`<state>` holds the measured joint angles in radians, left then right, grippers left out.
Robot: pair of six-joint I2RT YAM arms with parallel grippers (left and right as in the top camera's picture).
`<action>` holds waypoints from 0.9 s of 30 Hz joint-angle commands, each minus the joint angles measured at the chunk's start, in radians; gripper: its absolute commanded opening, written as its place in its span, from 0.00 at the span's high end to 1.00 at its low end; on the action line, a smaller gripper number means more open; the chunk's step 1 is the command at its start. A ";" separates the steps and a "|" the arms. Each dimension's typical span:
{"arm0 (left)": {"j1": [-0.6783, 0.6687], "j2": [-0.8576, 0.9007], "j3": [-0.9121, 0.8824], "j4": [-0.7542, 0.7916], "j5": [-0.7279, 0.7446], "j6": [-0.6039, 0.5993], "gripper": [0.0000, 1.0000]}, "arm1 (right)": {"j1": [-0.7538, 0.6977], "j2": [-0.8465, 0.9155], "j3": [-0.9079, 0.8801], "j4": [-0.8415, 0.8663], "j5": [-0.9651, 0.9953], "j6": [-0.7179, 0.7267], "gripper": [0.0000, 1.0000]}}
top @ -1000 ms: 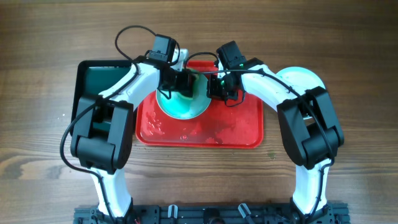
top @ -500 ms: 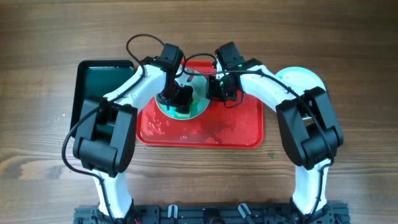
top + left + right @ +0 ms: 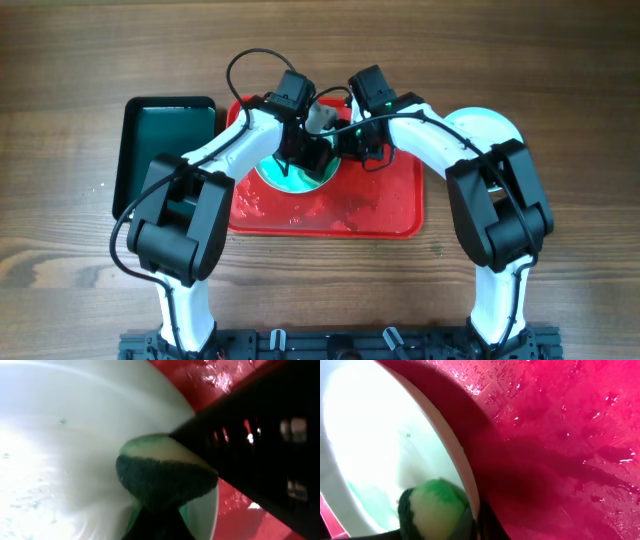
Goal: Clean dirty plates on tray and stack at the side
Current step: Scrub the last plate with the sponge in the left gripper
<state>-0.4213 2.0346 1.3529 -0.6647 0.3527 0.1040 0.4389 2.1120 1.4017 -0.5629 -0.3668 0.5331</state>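
We list: one turquoise plate (image 3: 275,178) with green smears, lying on the red tray (image 3: 385,205), left of its middle. Left gripper (image 3: 305,152): fingers clamped on a sponge (image 3: 162,477) pressed to the plate near the rim. Right gripper (image 3: 352,142): fingers pinched onto the same plate's rim. One white plate (image 3: 490,125) on the table (image 3: 60,250) to the right. One dark green tray (image 3: 165,140) to the left.

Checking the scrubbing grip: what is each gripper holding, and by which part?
The left gripper pinches the sponge by one end; the right gripper appears to clamp the plate at its rim.
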 commanded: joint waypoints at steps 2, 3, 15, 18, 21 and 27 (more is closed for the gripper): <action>0.040 0.024 -0.008 0.116 -0.120 -0.189 0.96 | 0.012 0.041 -0.003 0.002 -0.044 -0.007 0.96; 0.063 0.024 -0.008 0.159 -0.141 -0.230 0.96 | 0.013 0.041 -0.003 0.002 -0.047 -0.010 0.96; 0.180 0.024 -0.008 -0.038 -0.547 -0.447 0.96 | 0.011 0.041 -0.003 0.002 -0.034 -0.015 0.96; 0.184 0.024 -0.008 -0.191 -0.340 -0.323 0.96 | 0.002 0.041 -0.003 0.002 -0.035 -0.018 0.96; 0.183 0.024 -0.008 -0.281 -0.081 -0.105 0.96 | -0.001 0.041 -0.003 0.002 -0.044 -0.026 0.96; 0.183 0.023 -0.006 -0.249 0.264 0.120 0.96 | 0.000 0.041 -0.003 0.000 -0.067 -0.035 0.96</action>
<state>-0.2298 2.0331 1.3609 -0.9562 0.3946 0.0959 0.4500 2.1216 1.4017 -0.5602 -0.4343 0.4923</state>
